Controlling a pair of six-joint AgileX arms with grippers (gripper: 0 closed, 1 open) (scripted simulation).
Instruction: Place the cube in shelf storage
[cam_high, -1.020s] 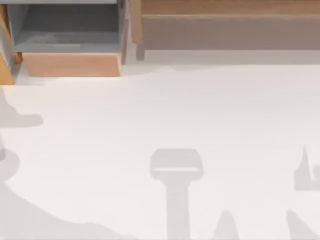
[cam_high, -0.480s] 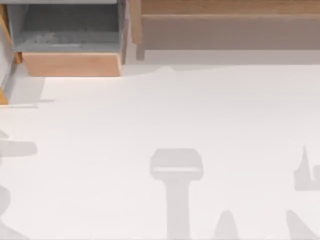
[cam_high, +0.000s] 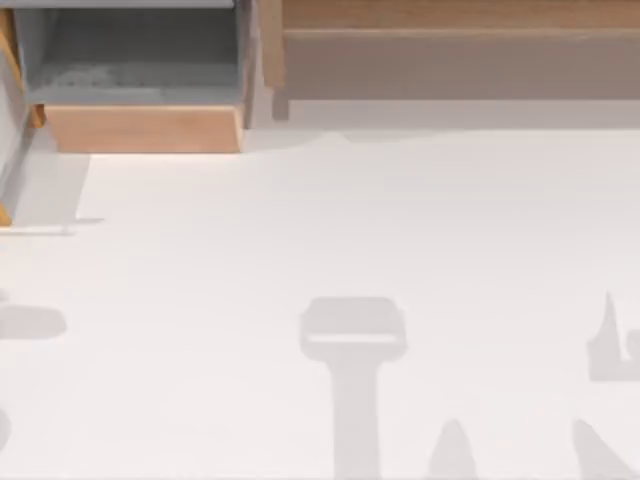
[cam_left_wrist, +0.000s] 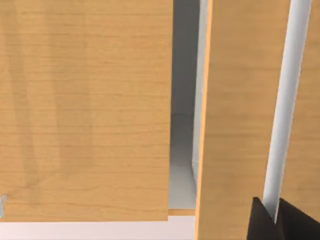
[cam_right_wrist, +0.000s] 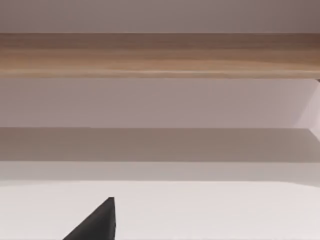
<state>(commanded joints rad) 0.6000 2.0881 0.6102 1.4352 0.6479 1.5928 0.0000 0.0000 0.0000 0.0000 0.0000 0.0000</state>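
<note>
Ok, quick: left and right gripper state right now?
Left gripper: dark fingertips against the wooden unit; open or shut cannot be told.
Right gripper: one dark fingertip facing the shelf; cannot be told.

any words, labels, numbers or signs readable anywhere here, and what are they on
None: no text, label, brand, number or sign can be read in these views.
The shelf storage has a plain brownish-grey face and a bare wood edge.
The grey-lined wooden compartment is unmarked.
The white table carries only shadows.
The wood panels in the left wrist view show only grain.
</note>
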